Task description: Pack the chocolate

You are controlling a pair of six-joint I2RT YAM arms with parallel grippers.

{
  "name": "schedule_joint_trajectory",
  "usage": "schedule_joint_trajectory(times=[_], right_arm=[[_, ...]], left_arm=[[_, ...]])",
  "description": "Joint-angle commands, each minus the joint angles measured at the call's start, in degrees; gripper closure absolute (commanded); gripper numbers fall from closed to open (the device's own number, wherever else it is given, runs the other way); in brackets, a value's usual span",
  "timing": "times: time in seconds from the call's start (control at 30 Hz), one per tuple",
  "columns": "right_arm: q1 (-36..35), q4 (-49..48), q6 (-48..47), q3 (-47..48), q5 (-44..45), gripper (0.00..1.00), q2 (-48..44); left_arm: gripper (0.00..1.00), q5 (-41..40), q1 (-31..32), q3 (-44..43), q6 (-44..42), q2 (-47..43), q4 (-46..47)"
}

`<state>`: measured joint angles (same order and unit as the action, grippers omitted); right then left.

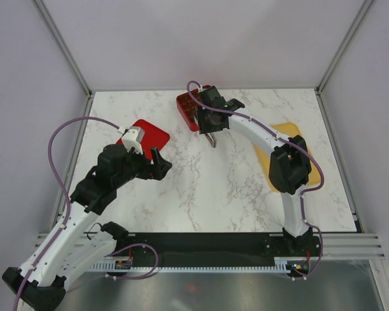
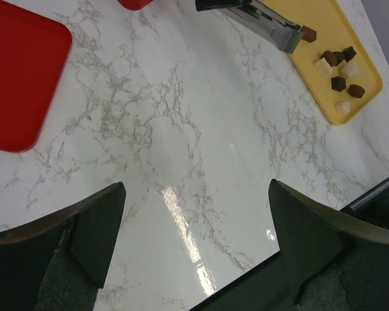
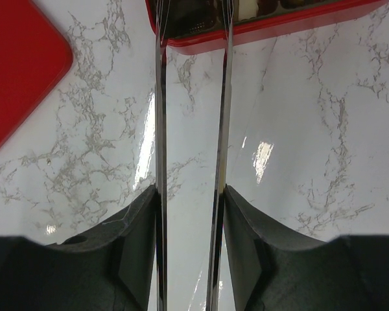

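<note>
Several pieces of chocolate (image 2: 338, 66), dark brown and pale, lie on the yellow tray (image 2: 324, 19) at the table's right. More chocolate (image 3: 194, 16) sits in the compartments of the red box (image 3: 279, 24) at the back middle. My right gripper (image 3: 191, 191) holds metal tongs (image 3: 161, 129). Their two blades stand slightly apart and reach forward over the box's near rim, where their tips are cut off from view. My left gripper (image 2: 194, 227) hangs open over bare marble, holding nothing, well left of the tray.
A flat red lid (image 1: 146, 136) lies at the left, just beyond my left gripper (image 1: 159, 162). The right arm's elbow (image 1: 288, 165) hangs over the yellow tray (image 1: 282, 133). The black base rail (image 1: 201, 249) runs along the near edge.
</note>
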<state>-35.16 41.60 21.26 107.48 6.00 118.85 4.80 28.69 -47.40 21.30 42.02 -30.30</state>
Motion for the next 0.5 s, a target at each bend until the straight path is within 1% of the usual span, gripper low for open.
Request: schedule_joint_trajectory(times=[0.0, 0.23, 0.33, 0.47], right_arm=[[-0.44, -0.47, -0.69, 1.94, 1.03, 0.5, -0.11], [-0.44, 1.63, -2.09, 7.38, 2.69, 0.5, -0.54], [-0.44, 2.51, -2.71, 8.79, 4.01, 0.5, -2.39], [0.09, 4.36, -2.97, 8.27, 6.3, 0.5, -7.47]], left_arm=[[0.0, -0.75, -0.21, -0.33, -1.79, -0.1, 1.21], [0.0, -0.58, -0.21, -0.24, -1.7, 0.08, 1.21], [0.0, -0.58, -0.21, -0.33, -1.7, -0.01, 1.21], [0.0, -0.23, -0.21, -0.15, -1.7, -0.18, 1.21]])
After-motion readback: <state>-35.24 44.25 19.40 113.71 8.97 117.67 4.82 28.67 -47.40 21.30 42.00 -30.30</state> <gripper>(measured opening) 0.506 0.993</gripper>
